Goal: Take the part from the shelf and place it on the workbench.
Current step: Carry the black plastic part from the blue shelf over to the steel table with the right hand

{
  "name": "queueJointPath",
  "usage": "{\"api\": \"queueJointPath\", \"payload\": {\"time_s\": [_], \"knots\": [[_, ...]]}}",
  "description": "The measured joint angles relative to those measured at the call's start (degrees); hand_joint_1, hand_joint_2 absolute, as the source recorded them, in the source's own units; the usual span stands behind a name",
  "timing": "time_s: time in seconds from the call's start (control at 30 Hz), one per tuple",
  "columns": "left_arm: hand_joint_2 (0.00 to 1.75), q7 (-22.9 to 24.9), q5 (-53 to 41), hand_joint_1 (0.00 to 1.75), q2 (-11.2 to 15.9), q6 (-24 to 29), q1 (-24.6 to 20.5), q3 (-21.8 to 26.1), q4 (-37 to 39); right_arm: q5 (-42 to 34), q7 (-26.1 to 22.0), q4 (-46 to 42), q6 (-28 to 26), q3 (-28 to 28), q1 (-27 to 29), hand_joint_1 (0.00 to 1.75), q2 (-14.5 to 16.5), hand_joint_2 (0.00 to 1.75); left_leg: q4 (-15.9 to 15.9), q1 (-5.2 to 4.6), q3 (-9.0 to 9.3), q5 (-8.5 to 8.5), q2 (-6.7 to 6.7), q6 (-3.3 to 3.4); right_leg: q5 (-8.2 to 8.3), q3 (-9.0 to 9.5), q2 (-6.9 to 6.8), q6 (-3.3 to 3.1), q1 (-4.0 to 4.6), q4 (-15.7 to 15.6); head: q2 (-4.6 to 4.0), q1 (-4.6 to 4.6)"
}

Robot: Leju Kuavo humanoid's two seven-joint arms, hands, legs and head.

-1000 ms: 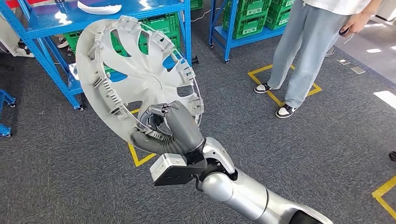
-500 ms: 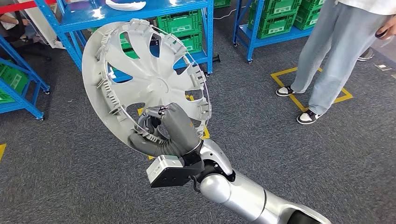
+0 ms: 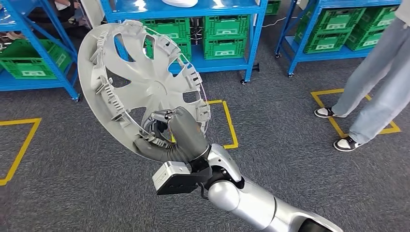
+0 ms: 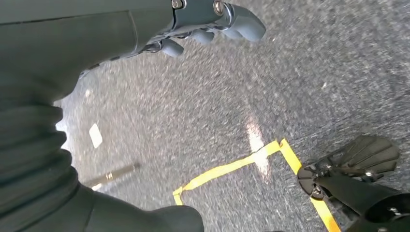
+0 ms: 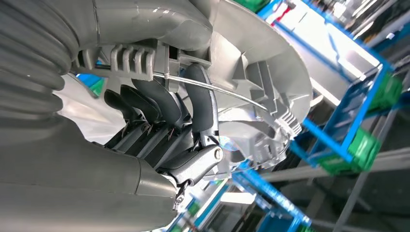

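Hubcap [image 3: 145, 84]: grey plastic wheel cover, spoked, clips around its rim; held tilted, inner side facing camera, gripped at lower rim.

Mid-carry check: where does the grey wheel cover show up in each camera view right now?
Head view: wheel cover left of centre, tilted, the right hand gripping its lower rim.
Left wrist view: not in it; carpet and the left hand.
Right wrist view: fills the upper middle, fingers hooked over its rim.
Shared landmark: blue shelving.

Right hand [image 3: 176, 135] raised on extended arm, fingers [image 5: 159, 104] clenched, left hand [image 4: 96, 43] hanging, fingers loosely apart
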Motion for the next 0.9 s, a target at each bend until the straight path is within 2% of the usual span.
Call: {"api": "queueJointPath", "payload": {"time_s": [0.03, 0.07, 0.1, 0.17, 0.2, 0.27, 0.3, 0.33, 0.37, 0.4, 0.43, 0.47, 0.5, 0.53, 0.57, 0.6, 0.67, 0.7, 0.73, 0.8, 0.83, 0.87, 0.9], "knots": [[1.75, 0.03, 0.00, 0.00, -0.01, 0.00, 0.08, 0.01, 0.01, 0.01, 0.02, 0.01, 0.02, 0.01, 0.07, 1.75, -0.02, 1.75, 0.13, -0.02, -0.08, 0.04, -0.86, -0.01, 0.71, -0.17, 0.14, -0.11, 0.04, 0.08, 0.01, 0.00], [1.75, 0.05, 0.00, 0.00, -0.01, 0.00, 0.17, 0.01, 0.02, 0.02, 0.07, 0.01, 0.03, 0.02, 0.10, 1.75, -0.02, 1.75, 0.30, -0.02, -0.12, 0.07, -1.72, -0.07, 2.47, 0.89, 0.39, -0.26, 0.05, -2.27, 0.01, 0.01], [1.75, 0.07, 0.00, 0.00, -0.02, 0.01, 0.22, 0.02, 0.03, 0.02, 0.12, 0.02, 0.04, 0.02, 0.10, 1.75, -0.02, 1.75, 0.50, 0.00, -0.18, 0.10, -2.58, -0.18, 4.67, 2.86, 1.14, -0.45, 0.01, -6.34, 0.01, 0.01], [1.75, 0.09, -0.01, 0.00, -0.04, 0.03, 0.24, 0.02, 0.02, 0.03, 0.16, 0.02, 0.04, 0.02, 0.09, 1.75, -0.02, 1.75, 0.88, -0.05, -0.47, 0.15, -4.09, -0.68, 7.29, 6.12, 3.06, -0.74, 0.04, -13.23, 0.01, -0.02], [1.75, 0.09, -0.02, 0.00, -0.06, 0.07, 0.26, 0.03, 0.01, 0.04, 0.15, 0.01, 0.03, 0.02, 0.07, 1.75, -0.02, 1.75, 0.94, -0.06, -0.70, 0.22, -4.69, -1.03, 7.65, 6.80, 3.66, -0.92, 0.13, -14.84, 0.01, -0.04], [1.75, 0.05, -0.02, 0.00, -0.04, 0.18, 0.52, 0.08, 0.00, 0.11, 0.10, -0.01, 0.01, 0.05, 0.04, 1.75, -0.01, 1.75, 0.66, 0.01, -1.13, 0.54, -5.72, -1.85, 7.81, 6.79, 3.12, -1.55, 0.31, -15.33, 0.01, -0.07], [1.75, 0.00, -0.02, 0.00, 0.00, 0.23, 0.74, 0.14, 0.02, 0.14, 0.11, -0.01, 0.02, 0.08, 0.03, 1.75, 0.03, 1.75, 0.63, 0.06, -1.28, 0.65, -5.51, -2.17, 8.03, 6.84, 2.54, -1.95, 0.31, -15.55, 0.01, -0.09], [1.75, -0.06, -0.01, 0.00, 0.02, 0.27, 0.92, 0.19, 0.04, 0.17, 0.10, -0.01, 0.02, 0.12, 0.04, 1.75, 0.09, 1.75, 1.09, 0.07, -1.60, 0.32, -4.39, -2.47, 8.25, 6.91, 1.95, -2.38, 0.24, -15.78, 0.01, -0.20], [1.75, -0.14, 0.03, 0.00, 0.02, 0.29, 1.01, 0.24, 0.05, 0.19, 0.09, -0.02, 0.04, 0.16, 0.08, 1.75, 0.15, 1.75, 2.61, 0.07, -2.36, -0.70, -2.72, -2.74, 8.43, 6.98, 1.26, -2.74, 0.15, -16.00, 0.01, -0.31], [1.75, -0.21, 0.10, 0.00, 0.02, 0.31, 1.01, 0.28, 0.06, 0.21, 0.08, -0.02, 0.07, 0.20, 0.14, 1.75, 0.21, 1.75, 5.42, 0.13, -3.60, -2.40, -0.72, -3.01, 8.52, 6.99, 0.52, -2.98, 0.12, -16.12, 0.01, -0.43], [1.75, -0.26, 0.20, 0.00, -0.01, 0.31, 0.94, 0.30, 0.06, 0.23, 0.09, -0.01, 0.10, 0.26, 0.20, 1.75, 0.25, 1.75, 9.16, 0.20, -5.35, -4.50, 0.73, -3.34, 8.51, 6.95, -0.25, -3.11, 0.15, -16.13, 0.00, -0.55], [1.75, -0.27, 0.34, 0.00, -0.02, 0.31, 0.89, 0.34, 0.06, 0.25, 0.10, 0.03, 0.17, 0.37, 0.24, 1.75, 0.27, 1.75, 13.09, 0.34, -7.14, -6.36, 1.41, -3.65, 8.49, 6.87, -1.07, -3.15, 0.17, -16.12, 0.00, -0.55], [1.75, -0.21, 0.49, 0.00, -0.01, 0.31, 0.90, 0.39, 0.06, 0.26, 0.12, 0.06, 0.27, 0.52, 0.26, 1.75, 0.30, 1.75, 15.94, 0.46, -8.37, -7.42, 1.70, -3.89, 8.48, 6.81, -1.88, -3.17, 0.18, -16.12, 0.00, -0.56], [1.75, -0.13, 0.61, 0.00, 0.01, 0.31, 0.97, 0.45, 0.06, 0.26, 0.13, 0.09, 0.40, 0.72, 0.20, 1.75, 0.37, 1.75, 16.66, 0.55, -8.48, -7.37, 1.86, -4.02, 8.47, 6.76, -2.69, -3.16, 0.18, -16.11, 0.01, -0.56], [1.75, -0.04, 0.70, 0.00, 0.04, 0.31, 1.04, 0.54, 0.06, 0.26, 0.13, 0.10, 0.55, 0.90, 0.09, 1.75, 0.48, 1.75, 15.02, 0.60, -7.35, -6.36, 2.11, -4.05, 8.45, 6.77, -3.47, -3.12, 0.18, -16.10, 0.01, -0.56], [1.75, 0.04, 0.75, 0.00, 0.07, 0.31, 1.08, 0.67, 0.05, 0.23, 0.16, 0.10, 0.73, 1.06, -0.07, 1.75, 0.65, 1.75, 11.29, 0.59, -5.06, -4.73, 2.81, -3.96, 8.41, 6.84, -4.24, -3.03, 0.19, -16.09, 0.01, -0.56], [1.75, 0.20, 0.80, 0.00, 0.09, 0.34, 0.94, 0.91, -0.01, 0.11, 0.30, 0.10, 1.04, 1.27, -0.46, 1.75, 1.02, 1.75, 3.29, 0.33, -0.33, -2.15, 6.00, -3.34, 8.17, 7.10, -5.62, -2.58, 0.42, -16.04, 0.01, -0.51], [1.75, 0.27, 0.81, 0.00, 0.07, 0.35, 0.81, 1.01, -0.04, 0.05, 0.40, 0.10, 1.15, 1.36, -0.64, 1.75, 1.15, 1.75, 1.05, 0.16, 0.91, -1.56, 7.13, -2.96, 8.05, 7.28, -6.27, -2.20, 0.54, -16.02, 0.01, -0.45], [1.75, 0.33, 0.81, 0.00, 0.05, 0.37, 0.71, 1.09, -0.06, 0.02, 0.48, 0.10, 1.20, 1.44, -0.76, 1.75, 1.27, 1.75, 0.29, 0.00, 1.16, -1.42, 7.63, -2.58, 7.92, 7.47, -6.96, -1.80, 0.63, -16.04, 0.01, -0.39], [1.75, 0.39, 0.81, 0.00, 0.03, 0.41, 0.74, 1.27, -0.04, -0.01, 0.54, 0.10, 1.24, 1.62, -0.99, 1.75, 1.51, 1.75, 0.23, 0.03, 0.84, -1.11, 6.03, -1.95, 7.72, 7.85, -8.04, -0.95, 0.58, -16.11, 0.01, -0.33], [1.75, 0.41, 0.81, 0.00, -0.03, 0.45, 0.83, 1.34, -0.03, -0.05, 0.53, 0.10, 1.27, 1.71, -1.14, 1.75, 1.64, 1.75, 0.06, 0.17, 0.88, -0.91, 5.24, -1.63, 7.32, 7.86, -7.23, -0.58, 0.49, -15.75, 0.01, -0.33], [1.75, 0.42, 0.81, 0.00, -0.09, 0.50, 0.87, 1.38, -0.03, -0.14, 0.50, 0.10, 1.32, 1.81, -1.32, 1.75, 1.73, 1.75, -0.13, 0.34, 0.97, -0.66, 4.46, -1.27, 6.36, 7.41, -5.58, -0.29, 0.42, -14.45, 0.01, -0.28], [1.75, 0.42, 0.81, 0.00, -0.15, 0.57, 0.82, 1.39, -0.04, -0.28, 0.51, 0.12, 1.38, 1.90, -1.48, 1.75, 1.76, 1.75, -0.28, 0.51, 1.05, -0.42, 3.68, -0.95, 4.79, 6.29, -3.43, -0.09, 0.33, -11.89, 0.01, -0.19]]}}
